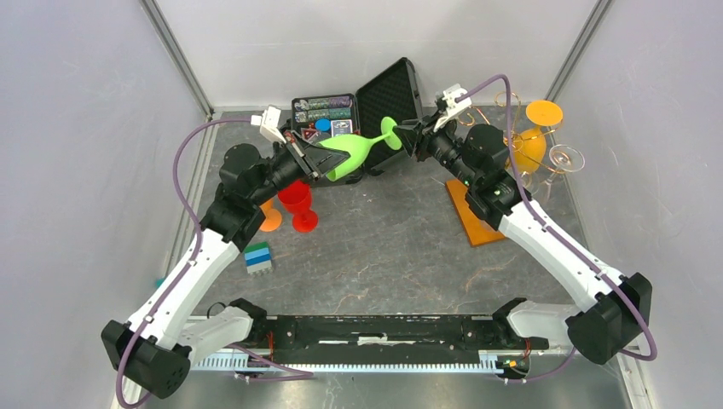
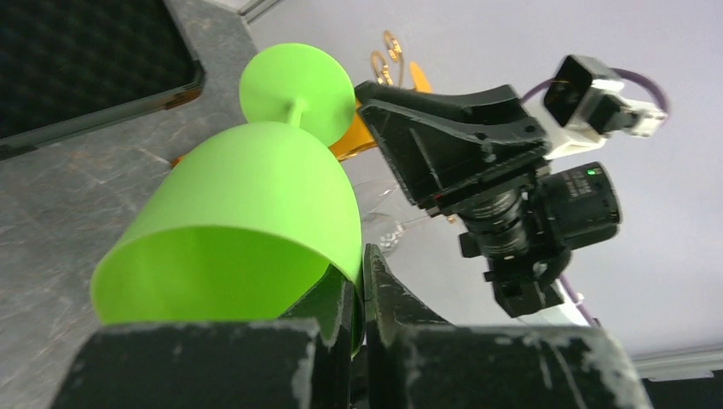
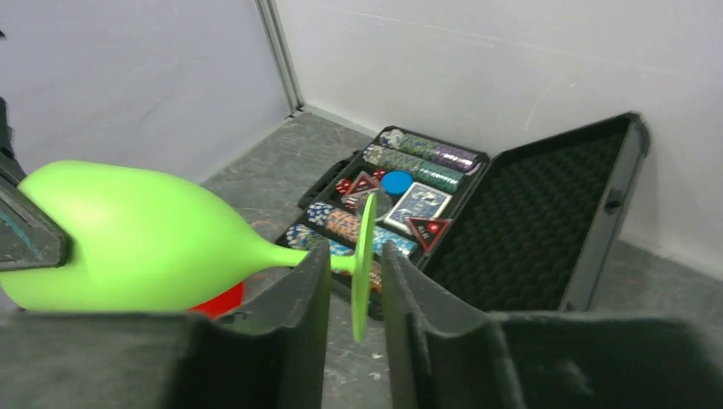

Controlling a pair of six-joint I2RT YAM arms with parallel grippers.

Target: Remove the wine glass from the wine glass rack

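The left gripper [image 2: 359, 285] was pressed together on the rim of the green wine glass [image 2: 256, 196], one finger inside the bowl and the other outside it. The right gripper [image 3: 356, 257] stood slightly spread, its fingers [image 3: 298, 298] on either side of the glass's round foot. A gap showed on the stem side, and whether the other finger touched the foot could not be told.

The glass lay nearly level in the air between the two grippers, the bowl toward 8 o'clock and the foot toward 2 o'clock in the top view. It was clear of the wine glass rack [image 1: 471, 220], which stood on the table [image 1: 401, 247] at about 2 o'clock. An orange glass [image 1: 530, 148] and a clear glass [image 1: 565, 158] hung on the rack's gold wire.

Behind the green glass, at 12 o'clock, an open black case [image 1: 390, 92] held poker chips and cards. At 9 o'clock a red glass [image 1: 297, 204] stood upright, with a striped block [image 1: 258, 258] at 8 o'clock.
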